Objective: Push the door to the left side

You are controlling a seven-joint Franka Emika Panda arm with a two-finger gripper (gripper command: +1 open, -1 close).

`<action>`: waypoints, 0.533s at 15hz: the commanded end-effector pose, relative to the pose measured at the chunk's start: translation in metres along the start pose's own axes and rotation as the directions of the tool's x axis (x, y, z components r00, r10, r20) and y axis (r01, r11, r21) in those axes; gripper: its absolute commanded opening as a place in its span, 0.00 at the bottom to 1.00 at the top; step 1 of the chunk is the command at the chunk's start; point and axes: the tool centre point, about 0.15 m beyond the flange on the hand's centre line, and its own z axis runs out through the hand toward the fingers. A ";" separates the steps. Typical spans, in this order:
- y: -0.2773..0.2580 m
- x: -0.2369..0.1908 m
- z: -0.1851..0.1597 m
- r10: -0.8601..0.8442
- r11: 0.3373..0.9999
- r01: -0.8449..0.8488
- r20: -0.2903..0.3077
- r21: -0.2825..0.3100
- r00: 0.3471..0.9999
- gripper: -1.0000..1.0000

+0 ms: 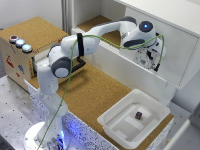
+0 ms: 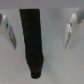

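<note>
The door (image 1: 172,55) is the white cabinet's panel, toward the exterior view's right. The arm's jaws (image 1: 150,59) are up against its face — open, holding nothing, the fingers (image 2: 7,29) spread wide on either side of a black handle in the wrist view. The cabinet's other half looks uncovered, so the push seems barely begun — most of the slide remains.

The door (image 1: 170,55) looked smooth, matt white, like painted board. The table (image 1: 90,95) had a rough, cork-like brown top, while the white bin (image 1: 120,131) seemed smooth, slightly glossy plastic. The arm (image 1: 95,42) showed glossy white casing.
</note>
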 end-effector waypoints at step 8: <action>-0.031 -0.018 -0.001 -0.027 0.995 0.011 -0.159 -0.102 0.987 0.00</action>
